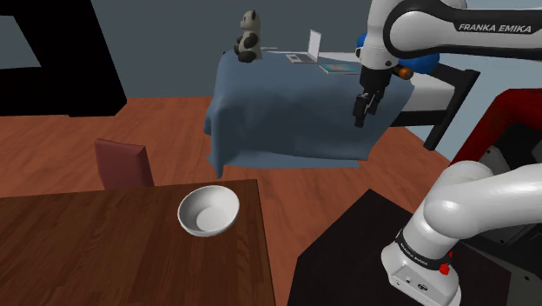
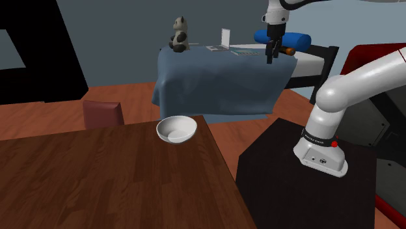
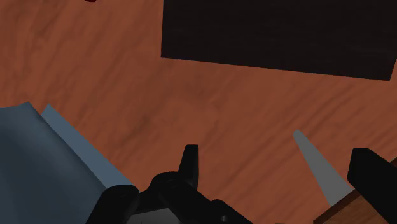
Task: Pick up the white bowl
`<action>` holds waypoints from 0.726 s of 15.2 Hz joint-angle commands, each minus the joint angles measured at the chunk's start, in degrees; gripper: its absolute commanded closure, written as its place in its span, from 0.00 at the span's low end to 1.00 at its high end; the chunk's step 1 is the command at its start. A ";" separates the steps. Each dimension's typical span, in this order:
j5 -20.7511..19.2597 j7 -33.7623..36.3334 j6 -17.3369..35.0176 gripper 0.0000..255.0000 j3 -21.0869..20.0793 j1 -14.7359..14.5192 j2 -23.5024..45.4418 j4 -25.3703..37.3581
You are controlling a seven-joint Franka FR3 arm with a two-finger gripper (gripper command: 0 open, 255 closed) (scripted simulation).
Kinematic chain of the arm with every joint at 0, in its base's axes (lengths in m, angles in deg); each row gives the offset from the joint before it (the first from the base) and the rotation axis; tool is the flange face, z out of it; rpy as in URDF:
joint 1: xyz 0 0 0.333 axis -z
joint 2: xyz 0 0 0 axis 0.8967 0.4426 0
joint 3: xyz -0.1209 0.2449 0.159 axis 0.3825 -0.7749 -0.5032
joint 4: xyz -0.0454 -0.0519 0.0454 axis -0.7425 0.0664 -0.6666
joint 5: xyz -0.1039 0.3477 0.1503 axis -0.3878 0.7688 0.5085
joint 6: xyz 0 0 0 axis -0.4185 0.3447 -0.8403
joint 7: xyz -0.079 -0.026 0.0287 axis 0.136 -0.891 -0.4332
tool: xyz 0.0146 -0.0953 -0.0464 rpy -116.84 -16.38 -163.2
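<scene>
Nearest, the black stand [image 1: 347, 252] is seen beside a wooden table [image 1: 104, 252]; the white bowl [image 1: 208, 211] is set upright near its corner. Well apart, the gripper [image 1: 362, 109] is held high, opened wide, apparently empty.

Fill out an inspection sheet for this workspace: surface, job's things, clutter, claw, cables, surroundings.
Surface: dark wooden table, carrying the bowl.
Job's things: white bowl, upright, empty, near the table's corner.
Clutter: nothing seen.
Claw: claw open, holding nothing, raised well away from the bowl.
Cables: nothing seen.
Surroundings: red-brown chair beside the table; blue-draped furniture carrying a panda toy and a laptop; wooden floor.
</scene>
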 commanded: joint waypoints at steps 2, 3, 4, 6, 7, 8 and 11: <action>0.77 0.97 1.34 0.00 -0.75 -0.40 1.07 -0.36; 1.52 1.92 2.68 0.00 -1.50 -0.81 2.20 -0.66; 2.24 2.86 4.04 0.00 -2.24 -1.22 3.41 -0.89; 3.60 4.71 6.78 0.00 -3.71 -2.03 6.00 -1.14; 4.23 5.60 8.15 0.00 -4.45 -2.41 7.39 -1.16; 4.84 6.48 9.52 0.00 -5.19 -2.78 8.84 -1.11; 6.46 9.06 13.57 0.00 -7.40 -3.80 13.51 -0.53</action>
